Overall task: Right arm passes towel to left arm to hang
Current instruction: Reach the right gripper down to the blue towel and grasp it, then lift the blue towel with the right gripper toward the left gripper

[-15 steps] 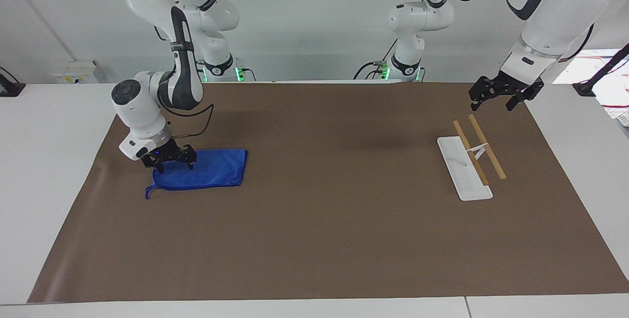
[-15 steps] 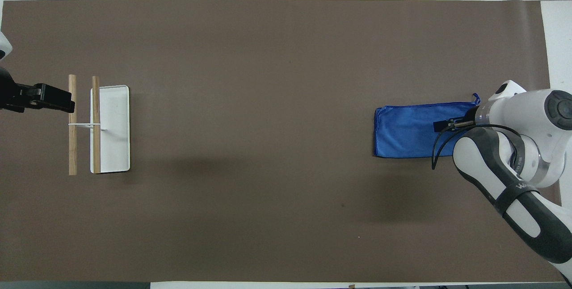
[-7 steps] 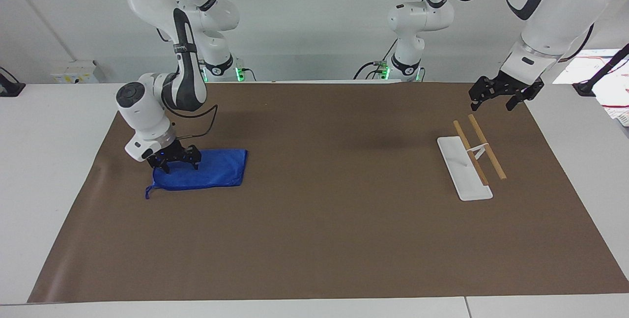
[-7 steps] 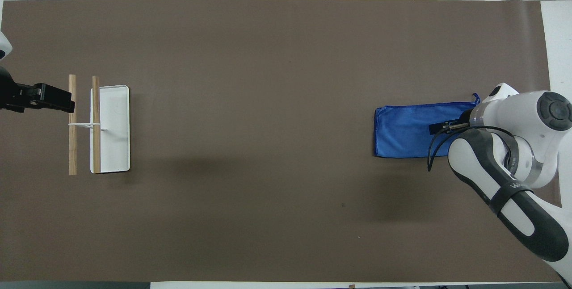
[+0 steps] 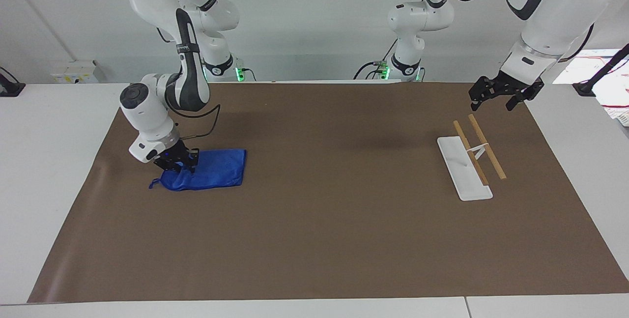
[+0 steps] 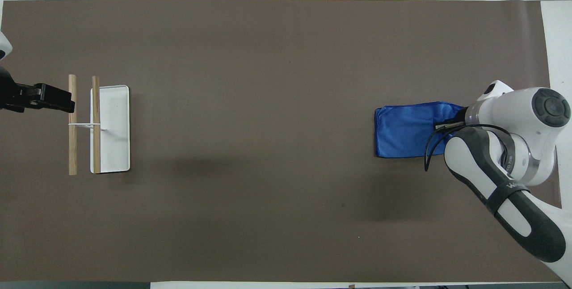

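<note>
The bright blue towel (image 5: 216, 170) lies on the brown mat toward the right arm's end of the table; it also shows in the overhead view (image 6: 402, 130). Its end under the gripper is bunched up, and the cord loop (image 5: 153, 184) trails off that end. My right gripper (image 5: 177, 163) is down on that bunched end, closing on the cloth; in the overhead view (image 6: 447, 124) the wrist hides most of it. My left gripper (image 5: 499, 97) hangs open and empty over the mat's edge beside the rack, and the left arm waits; it also shows in the overhead view (image 6: 44, 99).
A towel rack with a white base (image 5: 462, 168) and two wooden bars (image 5: 484, 146) stands toward the left arm's end; its base also shows in the overhead view (image 6: 111, 146). The brown mat (image 5: 319, 210) covers the table's middle.
My right gripper's fingers are closing on the towel's end. That end has bunched and pulled inward, and the cord loop has shifted with it. The left arm has not moved.
</note>
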Controlling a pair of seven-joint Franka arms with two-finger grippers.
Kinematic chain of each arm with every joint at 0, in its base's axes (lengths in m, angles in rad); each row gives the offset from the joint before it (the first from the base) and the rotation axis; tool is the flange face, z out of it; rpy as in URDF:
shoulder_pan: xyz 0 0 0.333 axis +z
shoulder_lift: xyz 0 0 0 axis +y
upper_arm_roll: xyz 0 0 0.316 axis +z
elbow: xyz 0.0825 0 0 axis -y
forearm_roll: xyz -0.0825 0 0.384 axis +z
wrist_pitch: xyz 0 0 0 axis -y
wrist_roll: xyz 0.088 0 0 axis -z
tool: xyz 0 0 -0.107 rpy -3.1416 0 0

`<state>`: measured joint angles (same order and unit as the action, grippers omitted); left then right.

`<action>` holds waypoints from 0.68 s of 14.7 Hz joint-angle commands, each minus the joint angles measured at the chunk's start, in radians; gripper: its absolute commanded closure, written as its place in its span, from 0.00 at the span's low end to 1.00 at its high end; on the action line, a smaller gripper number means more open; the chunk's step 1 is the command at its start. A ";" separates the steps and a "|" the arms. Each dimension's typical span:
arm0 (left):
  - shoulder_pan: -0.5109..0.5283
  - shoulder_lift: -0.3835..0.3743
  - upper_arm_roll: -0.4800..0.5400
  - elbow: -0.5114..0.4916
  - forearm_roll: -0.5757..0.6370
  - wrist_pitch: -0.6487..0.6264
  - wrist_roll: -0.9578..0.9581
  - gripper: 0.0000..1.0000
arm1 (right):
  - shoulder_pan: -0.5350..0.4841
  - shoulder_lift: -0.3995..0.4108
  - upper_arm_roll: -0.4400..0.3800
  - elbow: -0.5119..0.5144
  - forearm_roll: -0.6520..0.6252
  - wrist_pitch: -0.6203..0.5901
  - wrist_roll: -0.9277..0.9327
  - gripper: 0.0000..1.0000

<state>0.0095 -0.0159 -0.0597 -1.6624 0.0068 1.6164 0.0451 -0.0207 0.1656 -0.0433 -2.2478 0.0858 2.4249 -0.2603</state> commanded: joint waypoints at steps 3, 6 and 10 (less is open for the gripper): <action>0.004 -0.013 -0.003 -0.014 0.018 0.003 -0.008 0.00 | -0.004 -0.020 0.005 0.152 0.019 -0.232 0.001 1.00; 0.006 -0.013 -0.003 -0.014 0.018 0.003 -0.008 0.00 | -0.004 -0.054 0.006 0.236 0.017 -0.389 0.044 1.00; 0.003 -0.015 -0.003 -0.014 0.018 -0.009 -0.010 0.00 | -0.005 -0.081 0.057 0.384 0.057 -0.625 0.145 1.00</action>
<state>0.0095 -0.0159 -0.0597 -1.6624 0.0068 1.6149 0.0450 -0.0195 0.0899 -0.0170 -1.9367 0.0997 1.9023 -0.1734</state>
